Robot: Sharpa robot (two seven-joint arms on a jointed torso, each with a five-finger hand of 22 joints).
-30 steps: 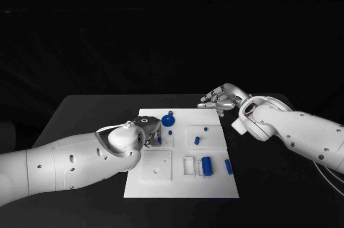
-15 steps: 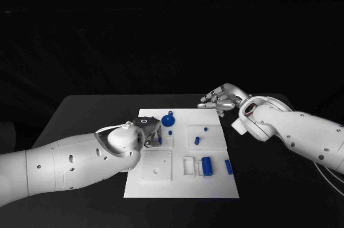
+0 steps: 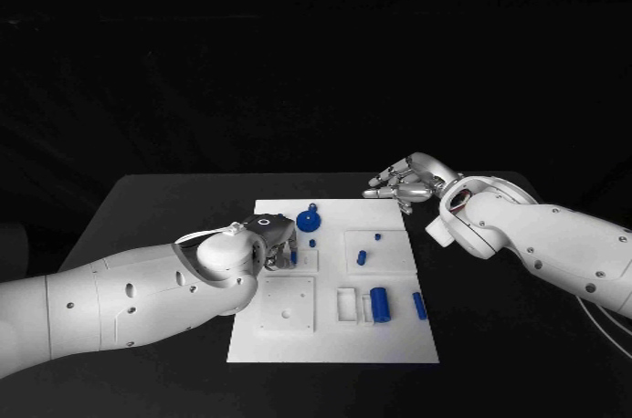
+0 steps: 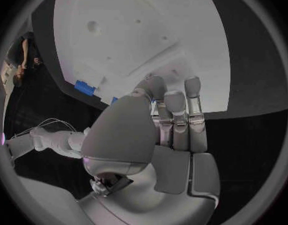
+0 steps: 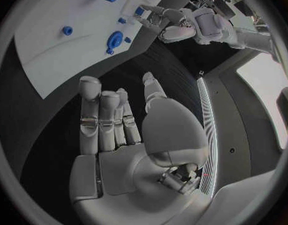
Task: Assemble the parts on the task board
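Left hand point(image 3: 273, 242) hovers over my white task board point(image 3: 330, 340), grip unclear; right hand point(image 3: 405, 182) hangs empty, fingers apart, over the matte black desk point(image 3: 158, 208).

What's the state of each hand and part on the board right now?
left hand: over the task board's left side, fingers down at a small blue part; grip unclear
right hand: open, holds nothing, off the board's far right corner
task board: flat on table
blue cylinder: lying flat beside a white holder
round blue part: resting on board
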